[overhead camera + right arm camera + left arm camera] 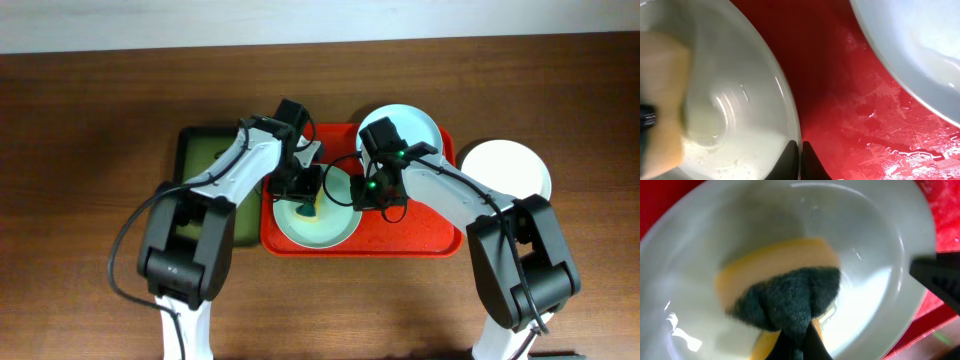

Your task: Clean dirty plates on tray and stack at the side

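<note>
Pincer duties are split between the arms. The left pincer (796, 342) is pinched narrow on a sponge (785, 290), gripping its green scouring side while the yellow foam presses into the hollow of the mint plate (860, 235). That plate sits at the front left of the red tray (840, 100). The right pincer (800, 159) is nipped almost closed on the same plate's rim, apparently to stop it sliding or spinning under the scrubbing. Washing on the tray looks deliberate, since its red floor shows a wet film that the raised edge would contain. A second plate (920, 45) waits at the tray's far right corner. A white plate (505, 170) lies apart on the worktop (90, 150), likely the foot of the stack. The sponge covers the mint plate's centre, so any smear there cannot be judged. The left wrist view is blurred, the right wrist view crops both plates, and the left arm masks part of the green tray (200, 150).
</note>
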You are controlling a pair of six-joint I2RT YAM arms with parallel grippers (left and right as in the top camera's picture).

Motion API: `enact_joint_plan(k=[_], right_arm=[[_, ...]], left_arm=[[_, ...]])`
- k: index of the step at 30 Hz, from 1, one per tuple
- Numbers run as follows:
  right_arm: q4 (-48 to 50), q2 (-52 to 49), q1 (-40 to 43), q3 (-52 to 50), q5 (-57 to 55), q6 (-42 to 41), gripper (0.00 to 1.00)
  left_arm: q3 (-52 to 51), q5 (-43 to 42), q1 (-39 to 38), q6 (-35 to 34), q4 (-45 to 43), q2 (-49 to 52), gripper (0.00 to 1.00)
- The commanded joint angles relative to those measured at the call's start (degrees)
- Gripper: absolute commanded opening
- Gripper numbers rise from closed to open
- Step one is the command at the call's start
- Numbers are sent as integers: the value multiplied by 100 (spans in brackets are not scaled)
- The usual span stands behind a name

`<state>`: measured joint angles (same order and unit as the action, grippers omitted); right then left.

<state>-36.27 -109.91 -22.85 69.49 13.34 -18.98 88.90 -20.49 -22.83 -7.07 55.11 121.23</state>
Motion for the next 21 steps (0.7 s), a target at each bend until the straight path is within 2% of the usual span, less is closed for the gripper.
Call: enact_joint_plan(k=[1,4,6,9,18,21], right_arm=[[28,-20,-44,2,127,81,5],[-173,-20,-44,2,127,79,25],[-382,-20,-44,2,129,76,27],[-492,-20,-44,2,138,76,4],[-487,-20,-44,2,151,44,4],[-485,-20,-44,2,151,7,4]], left_arm=[[107,800,46,105,293,-745,0],[-26,986,50,105,424,-741,0],[-74,986,50,105,402,-734,0],[-74,986,50,105,389,-734,0],[-195,1152,33,-85,339,-734,0],[-791,1161,33,-199,-267,-734,0]])
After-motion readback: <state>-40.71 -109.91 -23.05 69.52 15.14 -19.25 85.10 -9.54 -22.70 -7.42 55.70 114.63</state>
